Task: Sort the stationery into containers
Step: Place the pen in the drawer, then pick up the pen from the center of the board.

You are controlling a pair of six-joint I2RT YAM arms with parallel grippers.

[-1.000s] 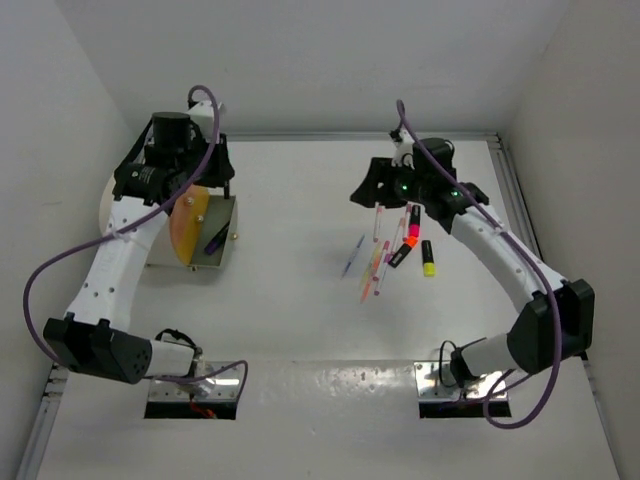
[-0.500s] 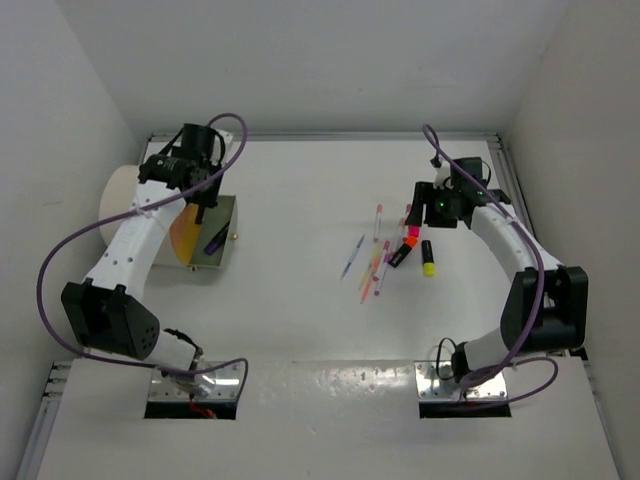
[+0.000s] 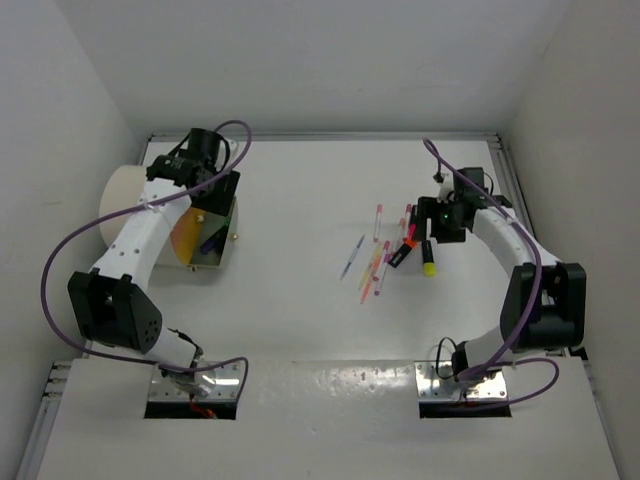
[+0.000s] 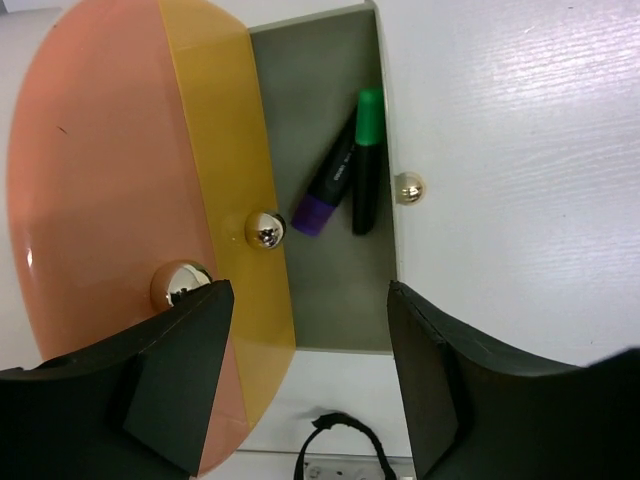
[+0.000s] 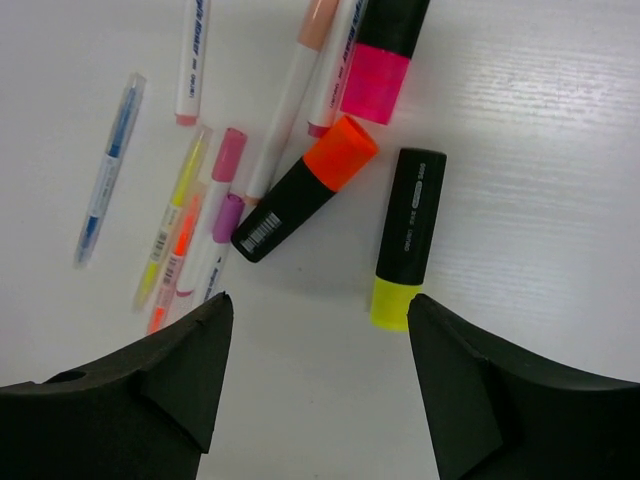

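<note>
Left gripper (image 4: 307,300), fingers apart and empty, hangs over the greenish bin (image 4: 325,290) holding a green-capped highlighter (image 4: 367,160). Right gripper (image 5: 320,310), spread wide and empty, hovers above the yellow-capped highlighter (image 5: 300,190).

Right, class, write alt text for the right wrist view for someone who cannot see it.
The open end effector hangs empty over a white table holding a pink-capped highlighter, an orange-capped highlighter and a yellow-capped highlighter, with thin pens fanned beside them and a blue pen lying apart.

White table (image 3: 300,190), plain white walls (image 3: 300,60) (evenly lit)
</note>
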